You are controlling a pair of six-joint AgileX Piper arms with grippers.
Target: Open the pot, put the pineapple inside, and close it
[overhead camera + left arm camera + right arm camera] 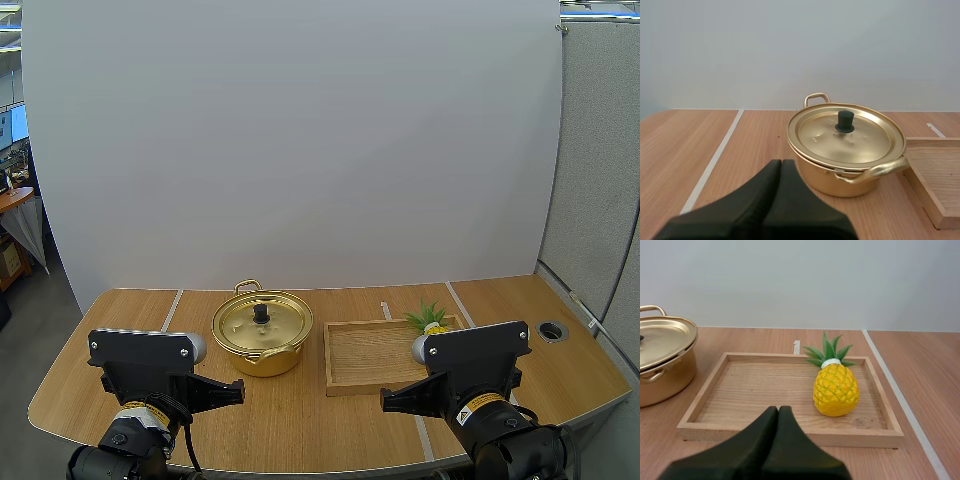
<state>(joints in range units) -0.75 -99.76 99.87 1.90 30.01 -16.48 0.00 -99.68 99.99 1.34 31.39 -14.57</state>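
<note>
Table [320, 425] of pale wood carried everything, with the two arms low at its near edge. Largest on it was the tray [365, 358], shallow and wooden, lying flat to the right of centre with a long side toward the arms. Just beside the tray's left edge stood the pot [840, 182], brass-coloured and upright, with one loop handle on its far side and another toward the tray. Its lid [860, 142] sat level on the rim, closing the pot. The pineapple [836, 390] rested inside the tray, toward its far right corner, green crown uppermost as the right wrist view showed it. Whether it stood or lay I could not tell. It was well apart from the pot. The left gripper [781, 167] hung over the table just short of the pot and pointed at it, its fingers pressed together into one dark wedge with nothing between them. The right gripper [778, 412] hung before the tray's near rim, fingers likewise pressed together and empty. Smallest was the black knob [844, 121], upright at the lid's centre.
</note>
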